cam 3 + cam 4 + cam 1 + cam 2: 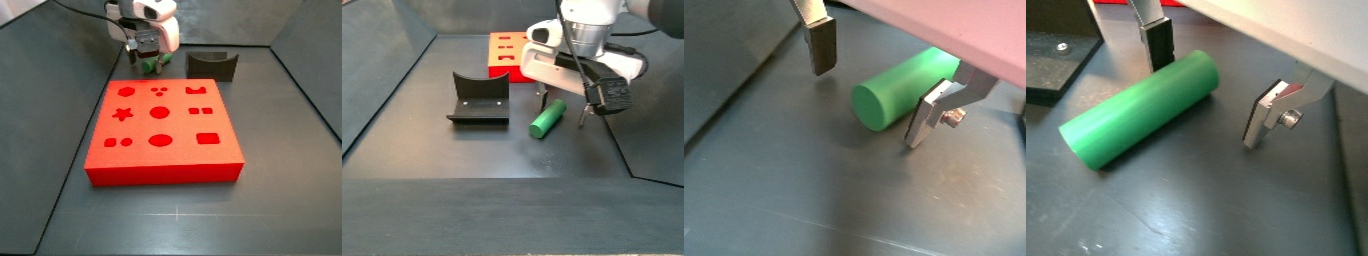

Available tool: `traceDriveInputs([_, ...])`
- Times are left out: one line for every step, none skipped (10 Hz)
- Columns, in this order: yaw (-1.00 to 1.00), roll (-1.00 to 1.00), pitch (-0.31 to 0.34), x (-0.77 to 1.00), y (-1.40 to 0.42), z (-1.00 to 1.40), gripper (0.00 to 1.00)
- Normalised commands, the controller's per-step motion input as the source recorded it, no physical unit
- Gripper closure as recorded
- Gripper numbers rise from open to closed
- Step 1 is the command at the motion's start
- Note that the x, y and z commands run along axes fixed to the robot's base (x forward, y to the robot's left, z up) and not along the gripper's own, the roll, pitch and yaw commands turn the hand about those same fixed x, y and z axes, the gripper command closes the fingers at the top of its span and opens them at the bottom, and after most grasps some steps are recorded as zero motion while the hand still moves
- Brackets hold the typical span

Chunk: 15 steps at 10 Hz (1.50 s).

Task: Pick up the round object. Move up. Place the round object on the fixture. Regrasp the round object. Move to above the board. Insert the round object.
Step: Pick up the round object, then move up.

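- While my gripper (pixel 1209 82) hangs low over the floor (pixel 1213 215), I see its two fingers spread wide with the peg (pixel 1144 110) lying between them, touching neither pad as far as I can tell.
- One finger (pixel 1157 42) stands just beside the peg's far end in a wrist view; the other finger (pixel 1268 113) stands clear of its side, with a gap of bare floor between.
- I read the peg (pixel 905 90) as flat on its side, long axis level with the floor and running across the line between the fingers at a slant, so the jaws sit at an angle to it.
- From a side view the peg (pixel 547 117) lies on the dark floor with one end toward the board (pixel 508 50) and the other toward the near edge, right beside the fixture (pixel 478 102) but apart from it.
- My gripper (pixel 565 108) sits directly above the peg there.
- Across the other side view I find the gripper (pixel 147 62) behind the board (pixel 163 132), the fixture (pixel 213 64) off to one side, and most of the peg (pixel 150 66), partly hidden by a finger.
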Motion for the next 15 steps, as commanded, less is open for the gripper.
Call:
traceDriveInputs([-0.04, 0.0, 0.0, 0.01, 0.0, 0.0, 0.0])
traceDriveInputs([0.0, 0.0, 0.0, 0.0, 0.0, 0.0, 1.0])
traceDriveInputs([0.0, 0.0, 0.0, 0.0, 0.0, 0.0, 1.0])
traceDriveInputs([0.0, 0.0, 0.0, 0.0, 0.0, 0.0, 1.0])
traceDriveInputs([0.0, 0.0, 0.0, 0.0, 0.0, 0.0, 1.0])
traceDriveInputs([0.0, 0.0, 0.0, 0.0, 0.0, 0.0, 1.0])
traceDriveInputs([0.0, 0.0, 0.0, 0.0, 0.0, 0.0, 1.0])
traceDriveInputs([0.0, 0.0, 0.0, 0.0, 0.0, 0.0, 1.0])
traceDriveInputs([0.0, 0.0, 0.0, 0.0, 0.0, 0.0, 1.0])
traceDriveInputs([0.0, 0.0, 0.0, 0.0, 0.0, 0.0, 1.0])
traceDriveInputs([0.0, 0.0, 0.0, 0.0, 0.0, 0.0, 1.0])
traceDriveInputs([0.0, 0.0, 0.0, 0.0, 0.0, 0.0, 1.0])
traceDriveInputs([0.0, 0.0, 0.0, 0.0, 0.0, 0.0, 1.0])
traceDriveInputs([0.0, 0.0, 0.0, 0.0, 0.0, 0.0, 1.0])
traceDriveInputs([0.0, 0.0, 0.0, 0.0, 0.0, 0.83, 1.0])
